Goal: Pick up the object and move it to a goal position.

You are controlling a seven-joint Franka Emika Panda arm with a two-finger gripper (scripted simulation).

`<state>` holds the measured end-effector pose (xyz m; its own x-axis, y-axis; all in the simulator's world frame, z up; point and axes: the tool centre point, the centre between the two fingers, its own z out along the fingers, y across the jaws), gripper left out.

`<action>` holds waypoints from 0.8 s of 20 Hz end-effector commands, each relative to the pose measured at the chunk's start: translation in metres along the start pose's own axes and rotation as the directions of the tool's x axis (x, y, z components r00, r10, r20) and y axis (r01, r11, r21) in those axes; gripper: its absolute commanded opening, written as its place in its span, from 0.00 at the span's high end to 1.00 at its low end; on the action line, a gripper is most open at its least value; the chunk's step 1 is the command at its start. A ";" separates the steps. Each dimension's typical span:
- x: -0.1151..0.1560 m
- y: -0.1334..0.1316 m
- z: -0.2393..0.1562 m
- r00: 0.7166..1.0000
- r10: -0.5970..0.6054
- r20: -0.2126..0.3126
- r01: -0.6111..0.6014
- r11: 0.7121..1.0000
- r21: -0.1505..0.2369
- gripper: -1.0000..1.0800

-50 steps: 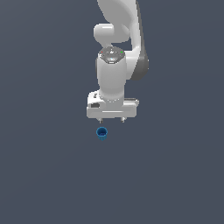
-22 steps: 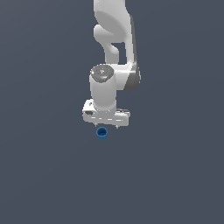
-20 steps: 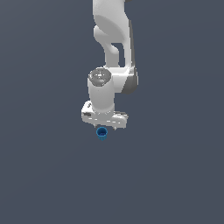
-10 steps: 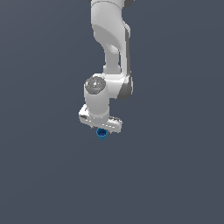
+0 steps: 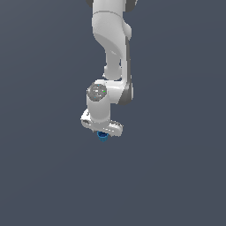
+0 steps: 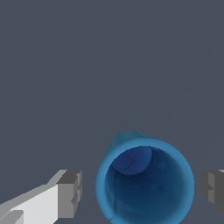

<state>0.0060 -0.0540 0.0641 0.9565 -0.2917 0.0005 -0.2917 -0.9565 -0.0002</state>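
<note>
Your blue cup (image 6: 144, 181) stands upright on the counter (image 5: 176, 176), its long axis vertical and its open mouth facing straight up into the wrist camera; you look down the hollow to a darker blue floor. In the exterior view most of the cup (image 5: 102, 136) shows just under the hand (image 5: 102, 132), with only the back of its rim hidden by the white body above it.

Your hand (image 6: 142, 188) is spread wide around the cup. In the wrist view 1 grey fingertip (image 6: 70, 193) sits just beside the rim on one side and the other fingertip (image 6: 213, 188) stands a little farther off on the opposite side, so neither pad touches the wall. The cup lies between them, slightly nearer the first.

Against the picture from 2.5 s ago, the arm has come down and forward: then the cup sat clear of the hand with a gap of counter between them, and now the hand covers the back of its rim. Since 0.5 s ago the hand has dropped a touch lower over the cup. The cup has kept its place on the counter.
</note>
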 end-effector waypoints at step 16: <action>0.001 0.000 0.024 1.000 0.002 0.000 -0.002 1.000 0.000 1.00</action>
<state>0.0066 -0.0541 0.0410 0.9558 -0.2939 0.0005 -0.2939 -0.9558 -0.0003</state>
